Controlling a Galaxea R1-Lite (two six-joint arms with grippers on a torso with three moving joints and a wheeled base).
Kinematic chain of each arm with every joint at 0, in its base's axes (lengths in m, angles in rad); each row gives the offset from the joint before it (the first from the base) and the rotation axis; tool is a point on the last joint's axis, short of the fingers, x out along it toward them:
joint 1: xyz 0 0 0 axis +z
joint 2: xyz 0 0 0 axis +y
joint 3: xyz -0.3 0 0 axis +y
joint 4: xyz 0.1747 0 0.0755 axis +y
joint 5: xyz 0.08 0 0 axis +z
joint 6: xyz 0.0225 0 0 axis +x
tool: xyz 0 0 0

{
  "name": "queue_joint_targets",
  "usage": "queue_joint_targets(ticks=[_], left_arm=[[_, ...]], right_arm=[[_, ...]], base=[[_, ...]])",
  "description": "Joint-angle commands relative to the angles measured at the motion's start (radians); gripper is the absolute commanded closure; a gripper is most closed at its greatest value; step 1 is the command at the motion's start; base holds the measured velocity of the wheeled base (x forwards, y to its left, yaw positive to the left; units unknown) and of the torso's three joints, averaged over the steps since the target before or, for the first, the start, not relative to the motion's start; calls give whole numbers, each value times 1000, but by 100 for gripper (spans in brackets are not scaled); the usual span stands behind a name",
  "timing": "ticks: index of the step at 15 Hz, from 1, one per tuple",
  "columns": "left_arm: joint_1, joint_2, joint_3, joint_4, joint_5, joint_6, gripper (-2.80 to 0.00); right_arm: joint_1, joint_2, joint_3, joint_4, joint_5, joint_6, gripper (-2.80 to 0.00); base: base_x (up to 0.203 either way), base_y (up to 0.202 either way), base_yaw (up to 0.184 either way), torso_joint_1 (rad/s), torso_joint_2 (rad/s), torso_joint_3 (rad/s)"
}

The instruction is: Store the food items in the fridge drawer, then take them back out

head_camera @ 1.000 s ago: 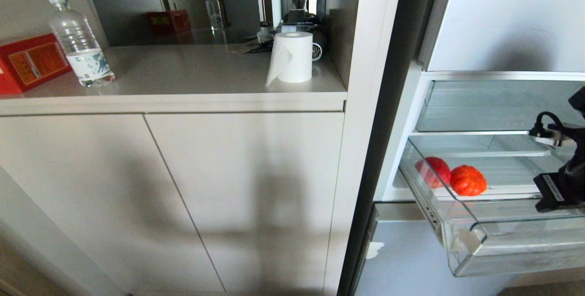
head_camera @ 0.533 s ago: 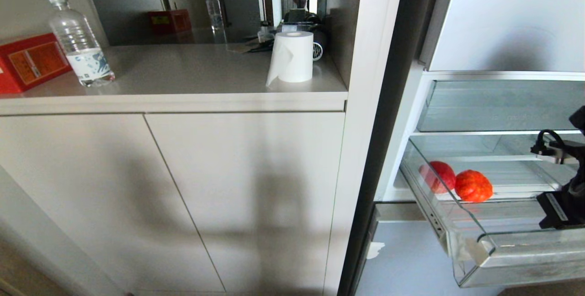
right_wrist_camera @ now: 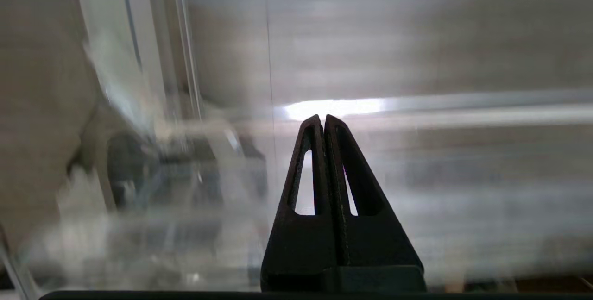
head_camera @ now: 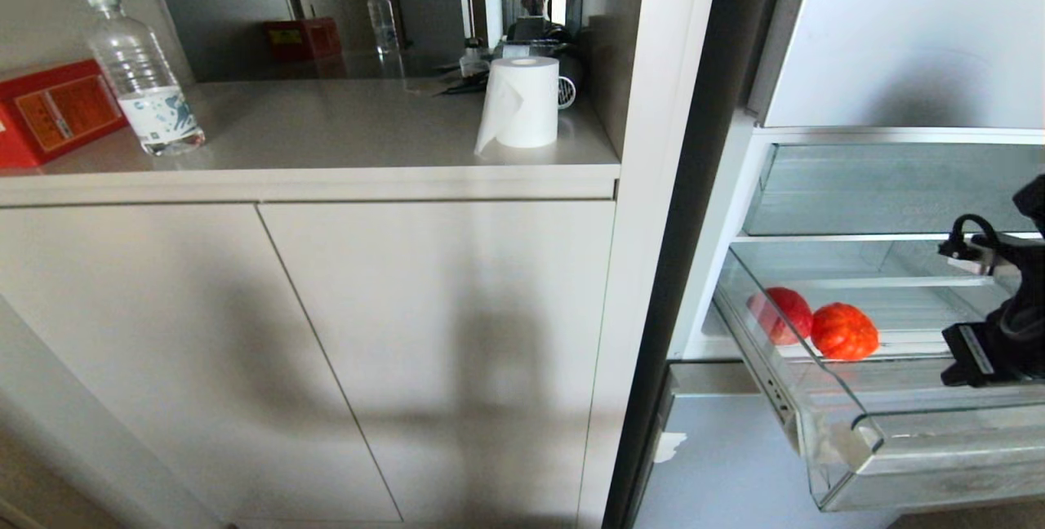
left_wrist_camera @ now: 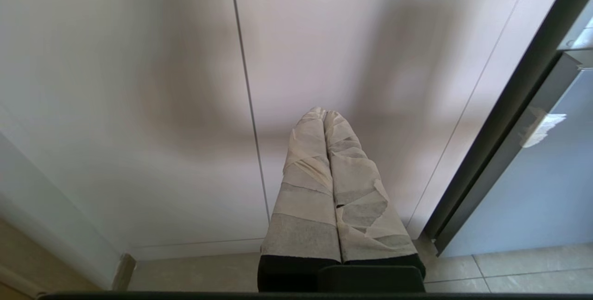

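- Our right gripper (right_wrist_camera: 324, 119) has its two black fingers pressed flat together with nothing between them; in the head view it hangs over the right end of the pulled-out fridge drawer (head_camera: 849, 441), behind the thick clear front lip. We cannot tell whether it touches the plastic.
- Our left gripper (left_wrist_camera: 324, 115) is parked low in front of the pale cabinet doors (left_wrist_camera: 139, 82), its tape-wrapped fingers closed on nothing, near the dark edge of the fridge.
- The drawer stands open, its clear front nearest us.
- Inside it, toward the far left, lie the two food items: the ribbed orange-red fruit (head_camera: 845, 331) and, just left of it and slightly farther back, the plain red fruit (head_camera: 782, 315). They sit close together, well apart from the right gripper.
- Above the drawer is a second clear bin (head_camera: 882, 190), pushed in.
- Left of the fridge, on the counter (head_camera: 326, 137), stand a paper roll (head_camera: 522, 102), a water bottle (head_camera: 143, 76) and a red box (head_camera: 53, 108).
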Motion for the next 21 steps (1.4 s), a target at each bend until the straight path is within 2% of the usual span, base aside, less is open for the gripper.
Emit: queue_joint_targets(ticks=[1, 3, 7, 8, 13, 16, 21], left_arm=[[1, 1, 0, 0, 0, 0, 0], [0, 1, 0, 0, 0, 0, 0], [1, 1, 0, 0, 0, 0, 0], [1, 1, 0, 0, 0, 0, 0], [1, 1, 0, 0, 0, 0, 0], [1, 1, 0, 0, 0, 0, 0], [1, 1, 0, 0, 0, 0, 0]], right_arm=[[1, 71, -25, -31, 14, 3, 0], [2, 98, -20, -115, 59, 10, 0], [20, 155, -26, -166, 65, 10, 0], [20, 155, -29, -173, 68, 10, -280], [16, 171, -62, -182, 68, 19, -280], [14, 229, -64, -255, 62, 21, -280], [13, 319, -120, -303, 59, 28, -280]], base=[[0, 0, 0, 0, 0, 0], [0, 0, 0, 0, 0, 0], [0, 0, 0, 0, 0, 0], [0, 0, 0, 0, 0, 0], [0, 0, 0, 0, 0, 0], [0, 0, 0, 0, 0, 0], [0, 0, 0, 0, 0, 0]])
